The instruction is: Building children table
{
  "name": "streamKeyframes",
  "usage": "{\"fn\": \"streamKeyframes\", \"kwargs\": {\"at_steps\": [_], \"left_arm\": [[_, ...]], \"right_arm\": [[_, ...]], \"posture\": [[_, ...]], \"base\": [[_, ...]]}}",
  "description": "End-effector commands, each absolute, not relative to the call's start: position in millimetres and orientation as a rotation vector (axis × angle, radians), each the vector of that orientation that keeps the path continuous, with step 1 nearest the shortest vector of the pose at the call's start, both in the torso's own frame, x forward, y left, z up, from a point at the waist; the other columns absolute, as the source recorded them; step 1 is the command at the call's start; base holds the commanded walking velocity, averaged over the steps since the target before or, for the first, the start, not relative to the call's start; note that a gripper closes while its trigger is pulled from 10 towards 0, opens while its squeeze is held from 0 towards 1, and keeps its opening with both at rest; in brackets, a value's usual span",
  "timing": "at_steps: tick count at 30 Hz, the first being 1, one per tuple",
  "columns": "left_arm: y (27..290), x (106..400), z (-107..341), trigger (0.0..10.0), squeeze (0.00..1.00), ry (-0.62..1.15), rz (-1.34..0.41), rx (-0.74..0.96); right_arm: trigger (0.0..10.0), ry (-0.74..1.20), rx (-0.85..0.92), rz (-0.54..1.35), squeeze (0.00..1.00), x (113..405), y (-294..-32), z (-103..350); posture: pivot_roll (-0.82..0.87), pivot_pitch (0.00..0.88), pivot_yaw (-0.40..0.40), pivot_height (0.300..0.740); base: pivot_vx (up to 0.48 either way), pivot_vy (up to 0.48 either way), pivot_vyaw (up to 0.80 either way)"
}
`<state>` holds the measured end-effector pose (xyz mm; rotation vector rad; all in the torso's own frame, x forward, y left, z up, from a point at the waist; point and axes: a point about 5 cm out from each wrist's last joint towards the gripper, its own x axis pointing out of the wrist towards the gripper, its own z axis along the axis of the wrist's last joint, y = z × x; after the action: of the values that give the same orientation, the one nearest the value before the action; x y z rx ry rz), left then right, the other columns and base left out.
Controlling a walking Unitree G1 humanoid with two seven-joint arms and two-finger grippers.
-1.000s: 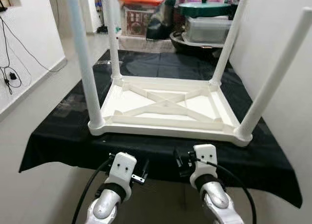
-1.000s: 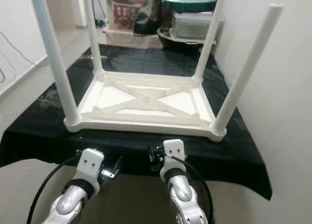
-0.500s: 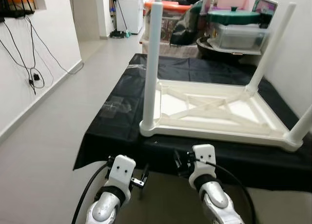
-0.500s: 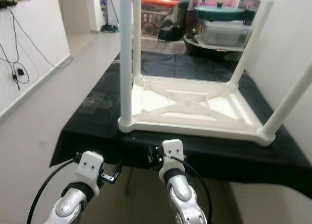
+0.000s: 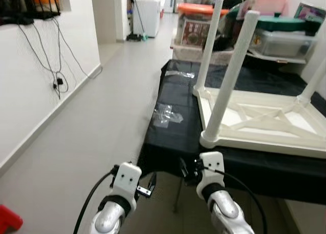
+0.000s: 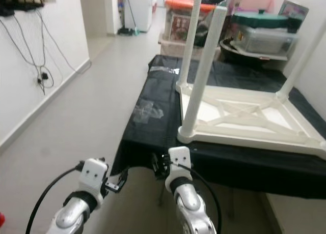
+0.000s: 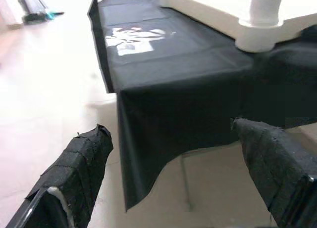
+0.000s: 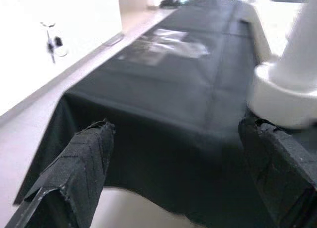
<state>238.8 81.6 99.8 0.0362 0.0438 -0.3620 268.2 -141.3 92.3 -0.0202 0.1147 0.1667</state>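
1. The head views show a white table [image 5: 265, 122] lying upside down on a black cloth [image 5: 173, 127] over the tabletop, with its legs pointing up and the near left leg [image 5: 232, 74] standing tallest in frame.
2. They also show bins and boxes [image 5: 275, 33] beyond the far end, and cables [image 5: 51, 66] hanging on the left wall.
3. The left wrist view shows the cloth's near left corner hanging down, a shiny plastic bag [image 7: 133, 37] lying on it, and the round foot socket of the near leg [image 7: 260, 32].
4. The right wrist view shows the same socket [image 8: 287, 96] closer, just beyond one finger.
5. The left fingers [image 7: 171, 188] are spread wide apart, grasping nothing, held low in front of the cloth edge.
6. The right fingers [image 8: 183, 178] are likewise released and empty, near the cloth edge.
7. The table lies farther off and to the right of both, apart from them.
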Motion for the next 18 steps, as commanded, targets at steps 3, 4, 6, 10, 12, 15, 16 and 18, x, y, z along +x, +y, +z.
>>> {"fn": "streamKeyframes", "kwargs": {"at_steps": [3,4,6,10,12,15,16,18], "left_arm": [[85.1,237.9,98.6,10.0,0.0,0.059,-0.354,0.04],[85.5,237.4,98.5,10.0,0.0,0.059,-0.351,0.034],[86.1,236.7,98.7,10.0,0.0,0.06,-0.345,0.027],[86.2,235.8,99.3,10.0,0.0,0.062,-0.346,0.014],[86.0,235.4,99.4,10.0,0.0,0.063,-0.349,0.012],[85.4,234.6,100.1,10.0,0.0,0.06,-0.355,0.007],[85.4,234.6,100.1,10.0,0.0,0.06,-0.355,0.007],[85.2,234.2,101.3,10.0,0.0,0.057,-0.354,0.013]], "right_arm": [[10.0,0.032,0.017,0.247,0.0,270.3,-131.8,106.6],[10.0,0.017,0.02,0.257,0.0,271.2,-131.9,109.4],[10.0,0.003,0.017,0.258,0.0,272.8,-132.9,112.0],[10.0,-0.011,0.016,0.262,0.0,275.0,-131.6,116.4],[10.0,-0.027,0.013,0.262,0.0,277.3,-129.9,120.5],[10.0,-0.052,0.012,0.249,0.0,282.5,-128.0,127.9],[10.0,-0.052,0.012,0.249,0.0,282.5,-128.0,127.9],[10.0,-0.072,0.002,0.2,0.0,294.2,-129.4,136.3]], "posture": [[0.07,0.064,-0.069,0.74],[0.07,0.068,-0.069,0.74],[0.07,0.073,-0.072,0.74],[0.07,0.078,-0.073,0.74],[0.08,0.083,-0.074,0.74],[0.07,0.086,-0.072,0.74],[0.07,0.086,-0.072,0.74],[0.08,0.091,-0.077,0.74]], "base": [[0.401,0.0,0.0],[0.266,0.0,0.0],[0.0,0.0,0.0],[0.0,0.0,0.0],[0.0,0.0,0.0],[0.0,0.0,0.0],[0.0,0.0,0.0],[0.0,0.0,0.0]]}}
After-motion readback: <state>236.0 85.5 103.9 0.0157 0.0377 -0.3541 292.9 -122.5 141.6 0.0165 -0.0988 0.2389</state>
